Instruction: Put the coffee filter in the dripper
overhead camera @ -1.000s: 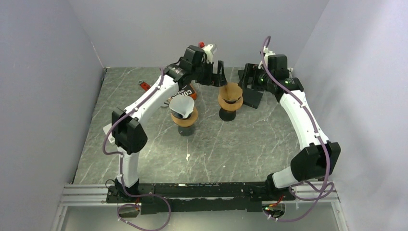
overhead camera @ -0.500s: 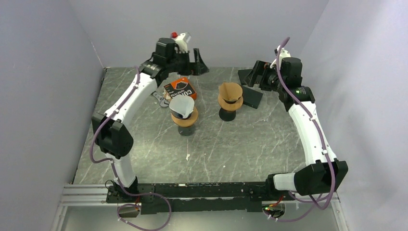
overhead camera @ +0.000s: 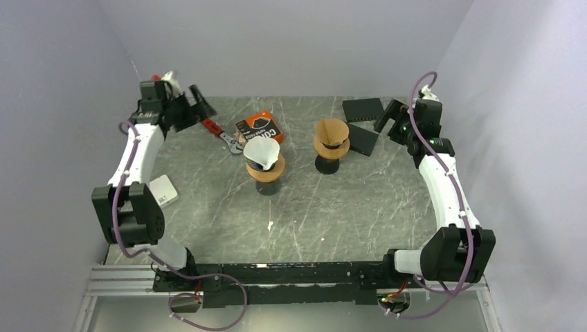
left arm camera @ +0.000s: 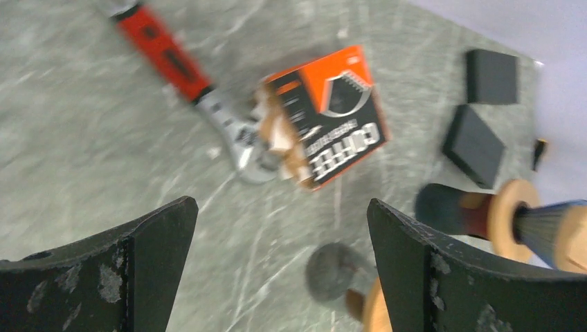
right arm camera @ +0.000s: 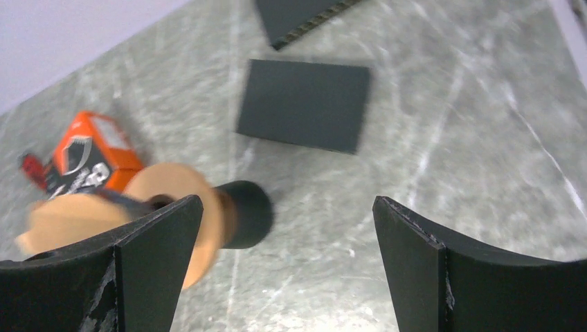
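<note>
The brown coffee filter (overhead camera: 331, 129) sits in the dripper (overhead camera: 329, 149), far from the left gripper (left arm camera: 278, 204) and right gripper (right arm camera: 287, 200), both wide open.

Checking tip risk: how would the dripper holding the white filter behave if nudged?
Probably tippy: the dripper stands tall on a narrow dark base. Its white filter rises above the rim and looks thin, so it would likely shift or crumple.

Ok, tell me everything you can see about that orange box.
The orange box is a cardboard carton, orange with a black face printed COFFEE in white. It lies flat on the table near the back, one end open with brown paper filters showing. The wrench has its metal head at that end, seemingly touching.
</note>
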You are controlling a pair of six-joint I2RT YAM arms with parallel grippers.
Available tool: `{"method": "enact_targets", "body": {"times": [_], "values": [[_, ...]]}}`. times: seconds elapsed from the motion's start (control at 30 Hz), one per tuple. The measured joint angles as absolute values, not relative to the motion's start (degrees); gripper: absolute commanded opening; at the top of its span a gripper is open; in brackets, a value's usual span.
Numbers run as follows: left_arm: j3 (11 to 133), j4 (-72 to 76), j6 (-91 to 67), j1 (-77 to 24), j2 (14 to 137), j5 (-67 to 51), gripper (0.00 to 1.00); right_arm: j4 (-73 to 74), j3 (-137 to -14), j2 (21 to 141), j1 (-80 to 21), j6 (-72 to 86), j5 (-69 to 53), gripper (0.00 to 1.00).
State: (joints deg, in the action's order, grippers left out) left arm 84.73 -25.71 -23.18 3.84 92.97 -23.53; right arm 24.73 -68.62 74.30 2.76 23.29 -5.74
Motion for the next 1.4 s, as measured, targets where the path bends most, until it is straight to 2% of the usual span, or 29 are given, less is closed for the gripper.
{"method": "enact_targets", "body": {"times": [0.13,0.47,0.6,0.73,0.9,1.17,1.4], "values": [[74.94,-26.61,-21.63,7.94,85.97,-19.05,0.99,21.58,-60.51,72.44,6.24,25.8,-1.58,1.0],[53.25,-22.22,-20.67,7.16,69.91,-11.66,1.0,12.86,-36.14,61.04,7.2,27.64,8.82,1.0],[46.83,-18.48,-21.34,7.16,66.15,-7.84,1.0,4.64,-27.62,55.29,7.2,25.93,14.5,1.0],[42.48,-13.39,-21.74,7.14,64.47,-3.88,0.99,-2.98,-21.04,53.32,7.2,24.03,18.72,1.0],[33.65,-0.21,-19.99,5.8,62.76,2.59,0.99,-12.16,-16.49,55.96,7.18,24.01,24.23,1.0],[22.11,19.59,-12.45,-3.38,67.75,15.05,1.0,-29.32,-12.88,63.51,7.18,21.67,26.63,1.0],[17.96,43.64,-4.32,-4.82,83.59,20.12,1.0,-43.68,-9.34,67.46,7.07,17.78,22.96,1.0]]}}
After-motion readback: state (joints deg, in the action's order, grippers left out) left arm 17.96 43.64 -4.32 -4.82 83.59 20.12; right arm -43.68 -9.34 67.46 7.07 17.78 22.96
